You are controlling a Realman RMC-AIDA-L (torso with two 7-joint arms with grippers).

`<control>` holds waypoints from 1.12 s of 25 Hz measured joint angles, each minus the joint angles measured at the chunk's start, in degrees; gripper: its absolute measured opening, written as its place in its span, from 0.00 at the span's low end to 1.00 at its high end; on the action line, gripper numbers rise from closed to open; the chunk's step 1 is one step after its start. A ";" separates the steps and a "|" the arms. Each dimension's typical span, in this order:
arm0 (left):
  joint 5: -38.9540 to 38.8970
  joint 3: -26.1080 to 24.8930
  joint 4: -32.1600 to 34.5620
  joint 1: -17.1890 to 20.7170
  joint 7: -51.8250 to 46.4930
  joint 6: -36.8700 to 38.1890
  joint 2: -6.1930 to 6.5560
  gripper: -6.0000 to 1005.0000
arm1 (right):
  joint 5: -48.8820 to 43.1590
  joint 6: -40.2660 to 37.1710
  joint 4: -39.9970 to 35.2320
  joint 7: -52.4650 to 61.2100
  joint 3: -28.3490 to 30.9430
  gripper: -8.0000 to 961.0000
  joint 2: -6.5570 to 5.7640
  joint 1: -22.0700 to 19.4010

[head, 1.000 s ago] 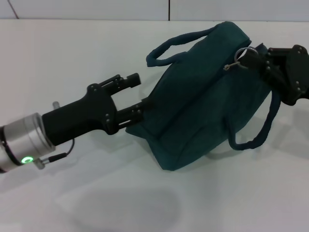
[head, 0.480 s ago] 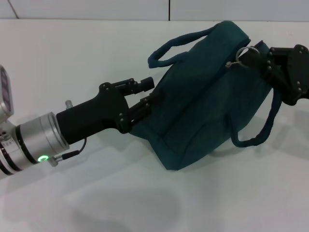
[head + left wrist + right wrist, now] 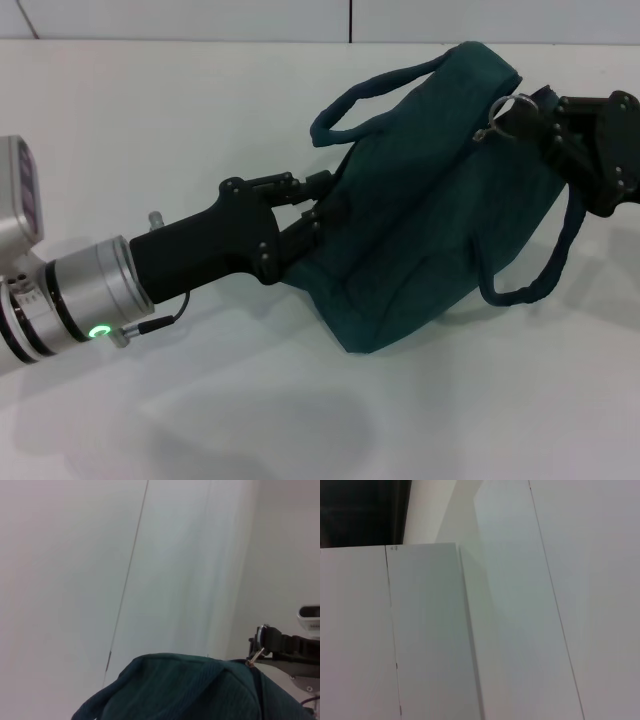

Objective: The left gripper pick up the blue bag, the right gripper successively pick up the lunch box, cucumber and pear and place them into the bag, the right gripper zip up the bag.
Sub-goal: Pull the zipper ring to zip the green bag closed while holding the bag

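The blue bag [image 3: 420, 220] stands upright on the white table, its top closed; the left wrist view shows its upper edge [image 3: 190, 690]. My left gripper [image 3: 322, 198] sits at the bag's left end, fingers pinched on the fabric there. At the bag's upper right, my right gripper [image 3: 520, 118] is shut on the metal zipper ring [image 3: 503, 106]; the left wrist view also shows this gripper [image 3: 264, 641]. One handle [image 3: 375, 90] arches over the far side, the other [image 3: 540, 270] droops at the right. The lunch box, cucumber and pear are out of view.
The white table [image 3: 150, 120] stretches left and in front of the bag. A white wall with a vertical seam [image 3: 351, 20] stands behind. The right wrist view holds white panels [image 3: 520, 630] and a dark area at the upper left.
My left arm has moved right towards the bag, and its fingers have narrowed from wide apart onto the bag's left end. The right gripper and zipper ring stay put.
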 joint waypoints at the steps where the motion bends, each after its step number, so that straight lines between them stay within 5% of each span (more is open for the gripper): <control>1: 0.03 0.30 0.00 -0.02 0.31 0.00 0.00 0.34 | 0.00 0.00 0.00 0.00 0.00 0.01 0.00 0.01; 7: -0.91 1.03 -0.01 -0.06 0.03 0.47 0.05 0.34 | 0.00 -0.01 0.00 0.00 0.01 0.01 0.00 -0.07; 9: -1.04 1.06 -0.01 -0.07 -1.40 0.82 0.12 0.16 | 0.00 -0.01 0.00 0.00 0.01 0.01 0.00 -0.13; 15: -0.81 1.47 -0.01 -0.78 -3.29 0.95 0.19 0.31 | 0.00 -0.24 0.46 0.00 0.01 0.01 0.00 -0.15; 25: -0.78 2.69 -0.21 -2.02 -5.69 0.24 0.07 0.71 | -0.01 -0.56 0.53 0.00 0.01 0.01 0.06 -0.28; 28: -1.81 2.54 -0.93 -2.02 -5.26 -0.93 -0.09 0.70 | -0.01 -0.56 0.56 0.00 0.01 0.01 0.09 -0.37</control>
